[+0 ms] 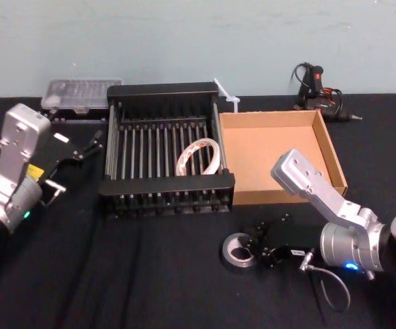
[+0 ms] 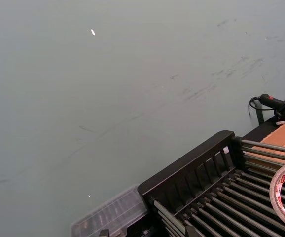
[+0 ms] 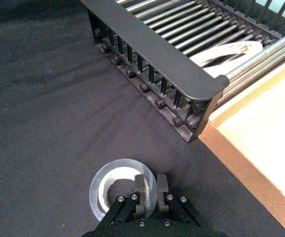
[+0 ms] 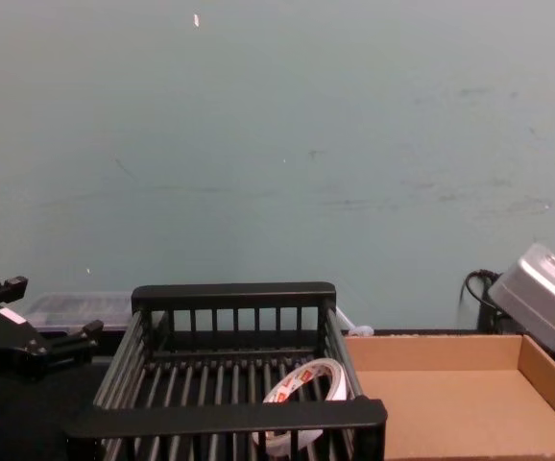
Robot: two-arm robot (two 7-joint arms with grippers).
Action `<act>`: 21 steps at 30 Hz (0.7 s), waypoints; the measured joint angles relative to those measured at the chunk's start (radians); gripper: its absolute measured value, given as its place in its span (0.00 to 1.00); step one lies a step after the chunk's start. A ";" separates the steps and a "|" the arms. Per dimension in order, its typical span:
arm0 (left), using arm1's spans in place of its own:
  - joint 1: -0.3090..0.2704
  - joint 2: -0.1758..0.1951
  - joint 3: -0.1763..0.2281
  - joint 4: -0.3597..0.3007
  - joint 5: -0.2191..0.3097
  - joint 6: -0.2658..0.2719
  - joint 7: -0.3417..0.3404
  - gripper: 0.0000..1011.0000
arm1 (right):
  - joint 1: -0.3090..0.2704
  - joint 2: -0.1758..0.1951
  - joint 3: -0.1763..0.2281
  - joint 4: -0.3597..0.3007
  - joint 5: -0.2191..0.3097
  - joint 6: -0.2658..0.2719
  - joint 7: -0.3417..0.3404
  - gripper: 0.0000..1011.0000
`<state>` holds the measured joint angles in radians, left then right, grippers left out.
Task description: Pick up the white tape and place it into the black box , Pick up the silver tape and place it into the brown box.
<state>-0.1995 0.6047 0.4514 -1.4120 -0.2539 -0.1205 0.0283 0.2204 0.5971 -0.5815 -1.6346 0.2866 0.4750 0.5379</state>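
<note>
White tape already leans in black box. My right end effector pinches silver tape's wall on near counter, ready for brown box. Left end effector idle, open and empty.

head high, chest low, both sharing black box

We see a counter covered in black cloth, with a plain pale blue-green wall scuffed by faint dark marks behind it. At the far left of the counter lies a flat clear plastic case holding rows of small parts. At the far right rests a black glue gun with its black cable looped beside it. A small white plastic piece sticks up near the wall.
</note>
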 joint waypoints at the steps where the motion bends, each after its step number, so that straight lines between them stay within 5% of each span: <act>1: 0.000 0.000 0.000 0.000 0.000 0.000 0.000 0.99 | 0.000 0.000 0.000 0.000 0.000 0.000 0.000 0.16; 12: 0.000 0.000 0.000 0.000 0.000 0.000 0.000 0.99 | -0.004 0.014 0.002 -0.014 0.002 -0.023 0.015 0.16; 21: 0.000 0.000 0.000 0.000 0.000 0.000 0.000 0.99 | -0.028 0.043 0.051 -0.050 0.035 -0.028 -0.005 0.16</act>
<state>-0.1996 0.6047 0.4514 -1.4120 -0.2539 -0.1205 0.0283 0.1922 0.6404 -0.5300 -1.6842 0.3218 0.4473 0.5327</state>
